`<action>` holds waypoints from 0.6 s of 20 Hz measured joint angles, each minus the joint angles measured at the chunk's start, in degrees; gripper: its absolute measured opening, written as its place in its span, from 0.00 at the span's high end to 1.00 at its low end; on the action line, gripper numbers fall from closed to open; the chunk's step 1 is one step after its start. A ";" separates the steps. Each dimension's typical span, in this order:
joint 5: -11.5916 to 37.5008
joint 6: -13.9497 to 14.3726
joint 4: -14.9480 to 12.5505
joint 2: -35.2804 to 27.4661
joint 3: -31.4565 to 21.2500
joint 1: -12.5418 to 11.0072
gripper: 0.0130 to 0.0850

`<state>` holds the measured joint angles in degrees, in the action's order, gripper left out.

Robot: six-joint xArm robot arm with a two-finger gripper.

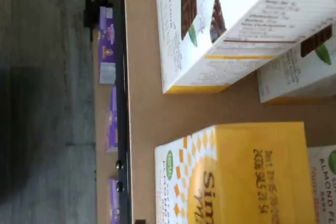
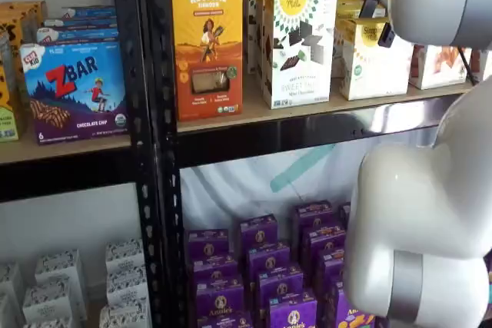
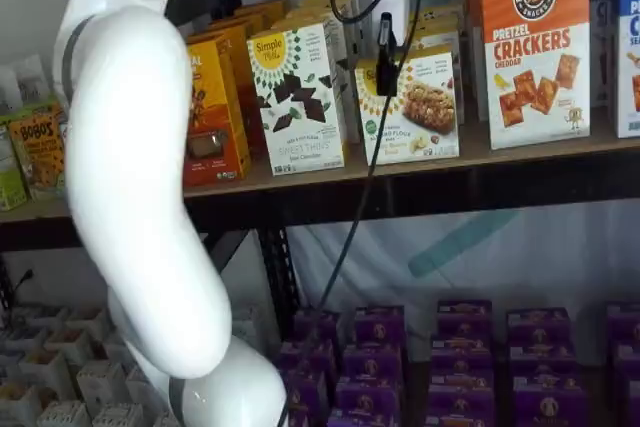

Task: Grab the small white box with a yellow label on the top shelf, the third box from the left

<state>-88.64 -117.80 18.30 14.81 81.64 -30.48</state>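
Observation:
The small white box with its round yellow logo stands on the top shelf, right of a taller white box picturing dark cookies. It shows in both shelf views, here too as the small white box. My gripper hangs just in front of its upper left part, black fingers pointing down and apart, open, with nothing held. The wrist view looks down on the small box's yellow top and the tan shelf board.
An orange Revival box stands left of the taller white box. A pretzel crackers box is to the right. Purple boxes fill the lower shelf. My white arm hides much of the left side, beside a black upright.

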 joint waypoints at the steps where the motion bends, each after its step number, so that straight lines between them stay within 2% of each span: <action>1: -0.63 0.14 -0.36 -0.63 0.76 0.11 0.00; 6: -4.84 1.34 -3.32 -3.60 4.85 1.34 0.00; 12: -6.86 2.54 -6.48 -5.13 6.70 3.01 0.00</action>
<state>-95.50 -115.26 11.82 9.68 88.34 -27.47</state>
